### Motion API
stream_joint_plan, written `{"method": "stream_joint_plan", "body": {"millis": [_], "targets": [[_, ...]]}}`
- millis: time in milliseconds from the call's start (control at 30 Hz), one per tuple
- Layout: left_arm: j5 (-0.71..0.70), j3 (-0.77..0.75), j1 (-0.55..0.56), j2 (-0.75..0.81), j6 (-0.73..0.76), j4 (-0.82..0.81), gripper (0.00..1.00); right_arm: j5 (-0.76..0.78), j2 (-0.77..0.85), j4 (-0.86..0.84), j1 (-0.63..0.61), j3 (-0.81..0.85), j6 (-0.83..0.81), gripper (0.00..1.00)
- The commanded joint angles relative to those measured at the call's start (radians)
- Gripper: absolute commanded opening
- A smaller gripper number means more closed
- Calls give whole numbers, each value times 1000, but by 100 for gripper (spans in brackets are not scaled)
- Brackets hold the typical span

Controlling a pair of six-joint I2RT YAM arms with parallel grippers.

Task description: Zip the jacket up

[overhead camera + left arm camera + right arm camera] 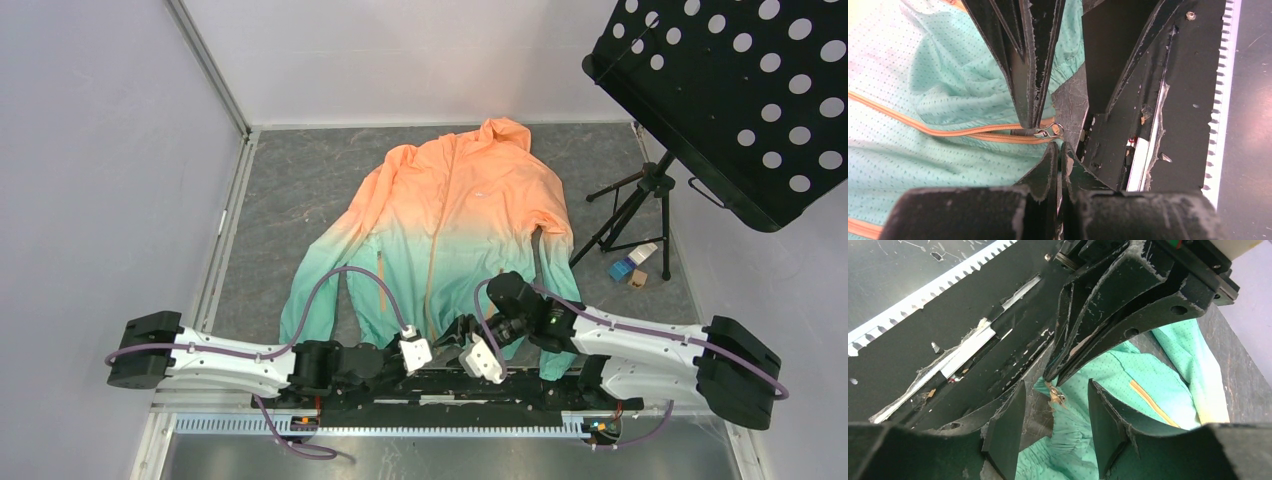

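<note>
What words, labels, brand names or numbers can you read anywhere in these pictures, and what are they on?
No text can be read in any of the three views.
Small pale mark, possibly a logo, on the chest of the jacket: too small to read.
Small boxes beside the tripod: any print on them is too small to read.

Your free lane: bare table (290,190) left of the jacket (450,210).
Your obstacles: tripod (630,210) and small boxes (630,268) right of it, perforated black panel (740,90) overhead there.
At the hem: left gripper (1058,152), tips closed, sits between the spread fingers of the right gripper (1057,385); black base rail (450,385) just beside.
</note>
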State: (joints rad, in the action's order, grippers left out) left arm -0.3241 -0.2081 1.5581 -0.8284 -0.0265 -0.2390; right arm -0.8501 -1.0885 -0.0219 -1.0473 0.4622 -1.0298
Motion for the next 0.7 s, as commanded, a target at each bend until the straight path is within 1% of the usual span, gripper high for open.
{"method": "stream_joint_plan", "body": {"millis": [0, 367, 567, 667], "targets": [[20, -17, 7, -6, 16, -33, 2, 24, -5, -54, -17, 26, 5, 54], [18, -18, 7, -5, 13, -31, 2, 43, -53, -41, -52, 46, 21, 50], [19, -23, 7, -18, 13, -29, 2, 66, -61, -104, -60, 26, 85, 42], [23, -25, 7, -21, 13, -29, 2, 85, -65, -122, -62, 21, 99, 40]]}}
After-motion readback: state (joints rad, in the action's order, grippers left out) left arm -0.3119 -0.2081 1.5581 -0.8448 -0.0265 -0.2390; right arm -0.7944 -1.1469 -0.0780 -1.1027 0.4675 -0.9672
